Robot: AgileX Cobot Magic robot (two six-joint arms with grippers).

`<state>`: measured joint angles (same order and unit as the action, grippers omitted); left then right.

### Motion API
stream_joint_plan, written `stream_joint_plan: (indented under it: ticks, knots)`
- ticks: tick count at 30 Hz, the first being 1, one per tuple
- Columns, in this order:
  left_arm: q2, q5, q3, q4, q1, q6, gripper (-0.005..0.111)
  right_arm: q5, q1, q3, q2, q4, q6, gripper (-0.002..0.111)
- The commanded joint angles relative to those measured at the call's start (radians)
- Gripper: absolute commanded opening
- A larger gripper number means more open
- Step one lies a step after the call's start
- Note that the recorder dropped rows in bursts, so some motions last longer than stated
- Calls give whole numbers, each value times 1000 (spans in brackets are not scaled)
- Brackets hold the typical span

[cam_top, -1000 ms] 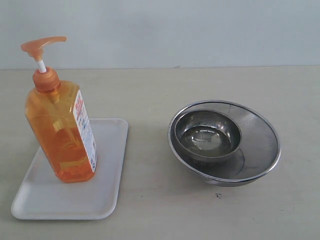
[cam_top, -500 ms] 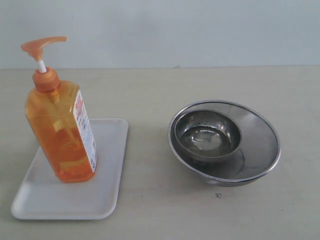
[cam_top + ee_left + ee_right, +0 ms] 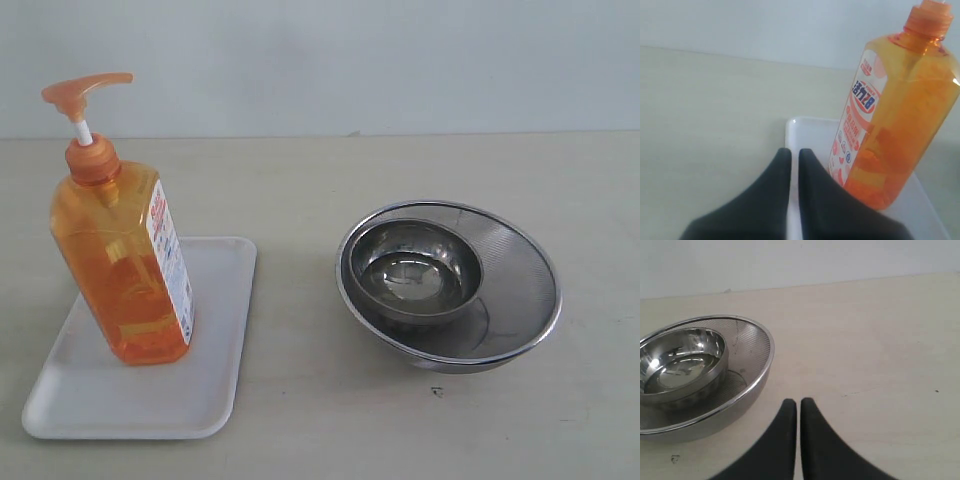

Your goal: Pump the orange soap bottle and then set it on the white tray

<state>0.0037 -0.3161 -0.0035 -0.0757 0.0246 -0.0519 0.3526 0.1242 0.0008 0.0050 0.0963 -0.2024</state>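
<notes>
We see the orange soap bottle (image 3: 120, 270) standing on the white tray (image 3: 215, 390): translucent, pump raised, white-and-red label on its side, perhaps nearly full. On the left gripper (image 3: 795, 154) and right gripper (image 3: 798, 404), jaws pressed together, empty.

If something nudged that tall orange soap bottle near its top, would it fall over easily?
Probably fairly tippy: the soap bottle is tall and narrow, standing on the white tray. It looks nearly full, so it is likely heavy for its size. The smooth plastic sides may be slippery.
</notes>
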Motion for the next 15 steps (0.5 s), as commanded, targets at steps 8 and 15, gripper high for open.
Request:
stream_joint_plan:
  ticks: [8, 15]
  knots:
    - [-4, 2, 3, 76, -3, -69, 5, -6, -4, -1, -5, 5, 0, 0]
    - [-4, 2, 3, 76, -3, -26, 5, -6, -4, -1, -5, 5, 0, 0]
